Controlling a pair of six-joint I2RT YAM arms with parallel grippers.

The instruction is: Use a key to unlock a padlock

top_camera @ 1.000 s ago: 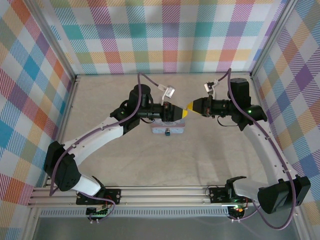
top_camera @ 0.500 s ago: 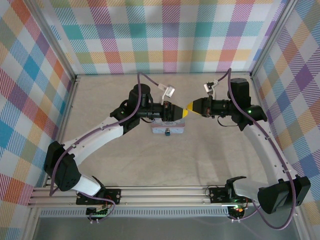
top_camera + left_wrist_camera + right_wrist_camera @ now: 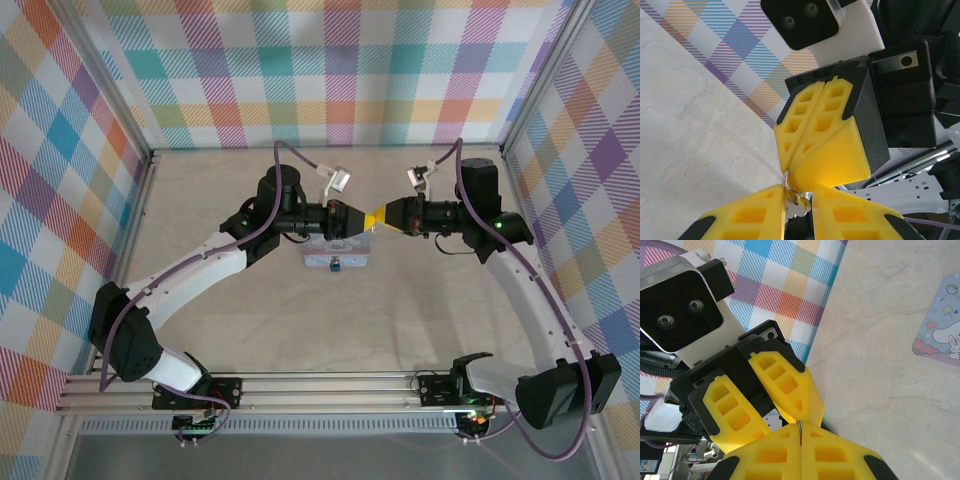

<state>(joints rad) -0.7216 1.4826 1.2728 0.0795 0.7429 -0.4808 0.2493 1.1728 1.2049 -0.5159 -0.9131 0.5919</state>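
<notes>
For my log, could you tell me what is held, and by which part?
The right claw pinches the key ring by its loop; whether the left claw grips it cannot be told.

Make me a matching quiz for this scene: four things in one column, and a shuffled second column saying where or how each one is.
Things:
1. right end effector
2. tin
3. padlock
4. metal ring

Descriptions:
A. small dark piece on the tin's side facing the arm bases
B. yellow fingers pressed together
C. pale blue, cartoon-printed, flat on the table
D. in the gap between the left end effector's fingertips

Pairs: 1-B, 2-C, 3-A, 4-D
</notes>
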